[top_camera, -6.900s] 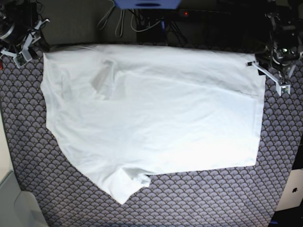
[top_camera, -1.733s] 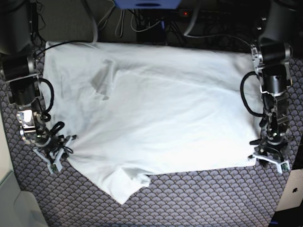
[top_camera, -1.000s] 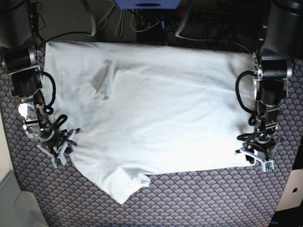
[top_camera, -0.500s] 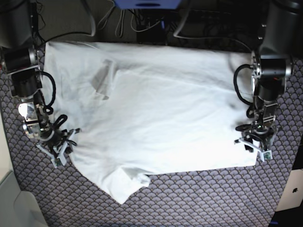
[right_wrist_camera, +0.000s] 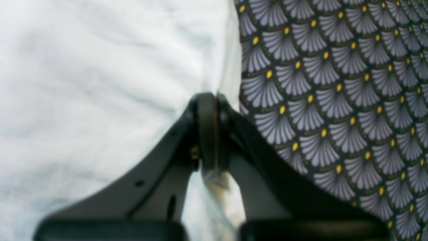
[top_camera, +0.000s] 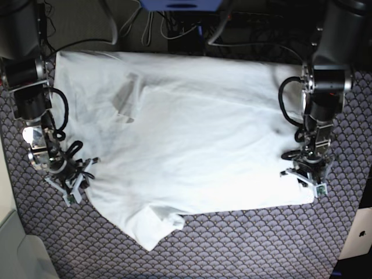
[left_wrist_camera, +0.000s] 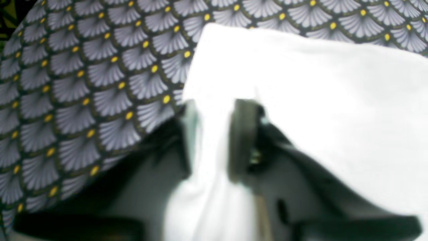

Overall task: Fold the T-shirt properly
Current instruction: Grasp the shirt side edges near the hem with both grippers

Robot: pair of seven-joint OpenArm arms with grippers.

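Note:
The white T-shirt (top_camera: 192, 133) lies spread over the patterned table, with a sleeve (top_camera: 154, 229) folded at the front. My left gripper (top_camera: 305, 180) sits low on the shirt's right edge. In the left wrist view its fingers (left_wrist_camera: 242, 140) are closing around a bunched strip of the T-shirt (left_wrist_camera: 301, 100), so the left gripper (left_wrist_camera: 214, 134) is not yet shut on cloth. My right gripper (top_camera: 72, 189) rests at the shirt's left edge. In the right wrist view the right gripper (right_wrist_camera: 207, 127) is shut, pinching the T-shirt (right_wrist_camera: 100, 83) at its hem.
A grey fan-patterned cover (top_camera: 244, 244) with yellow dots lies under everything. Cables (top_camera: 145, 26) and a blue object (top_camera: 180, 4) run along the back edge. A pale bin (top_camera: 17, 250) stands at the front left, and a white device (top_camera: 357, 232) at the front right.
The left gripper has slid inward and down along the shirt's right edge and is closing on it, wrinkling the cloth there. The right arm has moved down too.

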